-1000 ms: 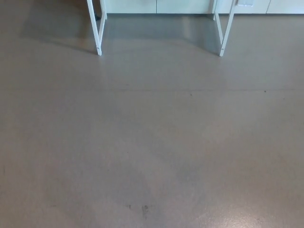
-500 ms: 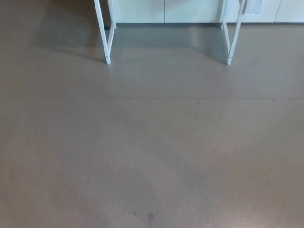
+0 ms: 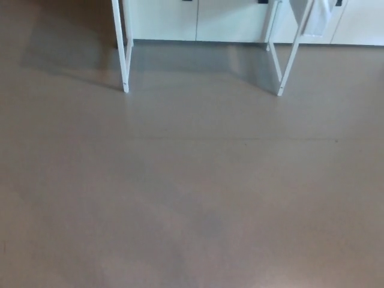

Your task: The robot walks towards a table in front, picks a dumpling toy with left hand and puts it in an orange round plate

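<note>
White table legs [image 3: 123,60] on floor [image 3: 192,198]

The floor [image 3: 192,192] is a smooth grey-brown surface, much like sealed concrete or vinyl, with a soft satin sheen that carries pale reflections and a few faint hairline marks. The table legs [image 3: 124,54] are slim white bars, seemingly painted metal, with a smooth semi-gloss coat. The cabinet fronts [image 3: 198,21] behind them are flat, pale panels with a smooth, matt-looking finish and small dark fittings at their top edges.
</note>
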Controlling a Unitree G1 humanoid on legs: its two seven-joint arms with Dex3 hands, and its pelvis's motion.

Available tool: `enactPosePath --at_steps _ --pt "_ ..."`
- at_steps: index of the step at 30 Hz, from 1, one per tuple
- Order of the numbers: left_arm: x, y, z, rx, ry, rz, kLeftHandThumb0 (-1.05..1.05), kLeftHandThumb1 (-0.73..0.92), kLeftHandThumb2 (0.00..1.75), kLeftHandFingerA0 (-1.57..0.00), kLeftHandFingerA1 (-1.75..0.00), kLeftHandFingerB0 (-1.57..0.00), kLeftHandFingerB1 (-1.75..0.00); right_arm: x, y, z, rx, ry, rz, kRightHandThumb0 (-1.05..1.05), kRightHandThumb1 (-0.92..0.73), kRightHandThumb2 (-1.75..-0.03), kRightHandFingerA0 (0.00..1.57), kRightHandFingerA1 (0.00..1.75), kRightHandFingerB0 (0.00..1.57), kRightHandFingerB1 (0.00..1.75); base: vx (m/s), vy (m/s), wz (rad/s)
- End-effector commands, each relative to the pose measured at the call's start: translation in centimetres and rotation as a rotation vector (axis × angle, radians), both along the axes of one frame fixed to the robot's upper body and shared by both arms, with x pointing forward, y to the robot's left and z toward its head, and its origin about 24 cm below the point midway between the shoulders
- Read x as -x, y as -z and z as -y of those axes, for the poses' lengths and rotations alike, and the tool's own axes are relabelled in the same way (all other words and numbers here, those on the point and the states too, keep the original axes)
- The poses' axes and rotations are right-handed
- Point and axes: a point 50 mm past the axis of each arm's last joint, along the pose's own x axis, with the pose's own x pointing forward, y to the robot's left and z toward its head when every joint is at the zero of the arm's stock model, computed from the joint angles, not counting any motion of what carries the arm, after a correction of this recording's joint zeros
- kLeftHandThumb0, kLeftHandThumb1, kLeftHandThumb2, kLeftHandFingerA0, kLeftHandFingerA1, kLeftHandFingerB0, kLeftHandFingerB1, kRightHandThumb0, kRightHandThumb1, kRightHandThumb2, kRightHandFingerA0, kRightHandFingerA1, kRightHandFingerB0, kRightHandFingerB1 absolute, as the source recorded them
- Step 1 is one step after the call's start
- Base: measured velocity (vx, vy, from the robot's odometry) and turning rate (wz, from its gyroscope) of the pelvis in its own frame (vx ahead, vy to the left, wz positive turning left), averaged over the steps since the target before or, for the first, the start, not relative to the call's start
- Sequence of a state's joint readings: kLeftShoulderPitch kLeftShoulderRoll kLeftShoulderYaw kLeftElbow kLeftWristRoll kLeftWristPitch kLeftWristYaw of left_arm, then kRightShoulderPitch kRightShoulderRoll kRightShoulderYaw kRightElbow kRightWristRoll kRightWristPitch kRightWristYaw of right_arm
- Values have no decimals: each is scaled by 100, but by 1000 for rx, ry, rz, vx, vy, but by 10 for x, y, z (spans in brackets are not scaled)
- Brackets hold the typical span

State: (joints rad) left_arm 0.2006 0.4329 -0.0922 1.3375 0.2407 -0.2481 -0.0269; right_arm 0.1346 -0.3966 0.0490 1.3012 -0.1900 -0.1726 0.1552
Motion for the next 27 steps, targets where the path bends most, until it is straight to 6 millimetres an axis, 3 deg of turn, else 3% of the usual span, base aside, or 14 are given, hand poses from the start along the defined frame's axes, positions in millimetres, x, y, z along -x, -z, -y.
enactPosePath --at_steps 1,10,11,13,14,15,16,27 --pt "-2 0 2 5 22 7 -36 62 58 -69 -58 -33 -32 -4 -4 8 21 -1 -2 -40 -71 -62 69 46 33 32 236 -115 7" --pt "-4 1 2 -17 64 -5 -38 62 59 -68 -55 -34 -32 -8 -4 8 37 -21 -28 -41 -72 -63 71 45 30 31 303 -147 26" --pt "-4 0 2 -7 48 1 -36 62 60 -71 -63 -34 -33 -8 -4 8 37 -17 -25 -48 -61 -84 65 58 29 44 299 -98 10" --pt "-4 0 1 7 24 11 -36 62 60 -71 -63 -34 -33 -8 -4 8 36 -10 -20 -48 -61 -84 65 58 29 44 319 -58 -4" --pt "-2 0 1 4 20 9 -44 47 78 -72 -68 -28 -44 -8 -4 8 34 -16 -19 -40 -71 -62 70 45 33 32 338 -4 -10" --pt "0 0 1 1 15 7 -44 47 78 -72 -68 -28 -44 -8 -4 7 32 -24 -18 -40 -71 -62 70 45 33 32 317 16 -16" --pt "0 0 1 2 12 7 -36 61 59 -74 -61 -34 -32 -8 -4 7 30 -25 -17 -41 -71 -62 68 44 33 32 272 40 -22" --pt "0 0 1 18 -3 9 -33 60 58 -71 -60 -34 -32 -13 -3 6 25 -16 -16 -39 -74 -62 70 47 34 32 405 177 -25"
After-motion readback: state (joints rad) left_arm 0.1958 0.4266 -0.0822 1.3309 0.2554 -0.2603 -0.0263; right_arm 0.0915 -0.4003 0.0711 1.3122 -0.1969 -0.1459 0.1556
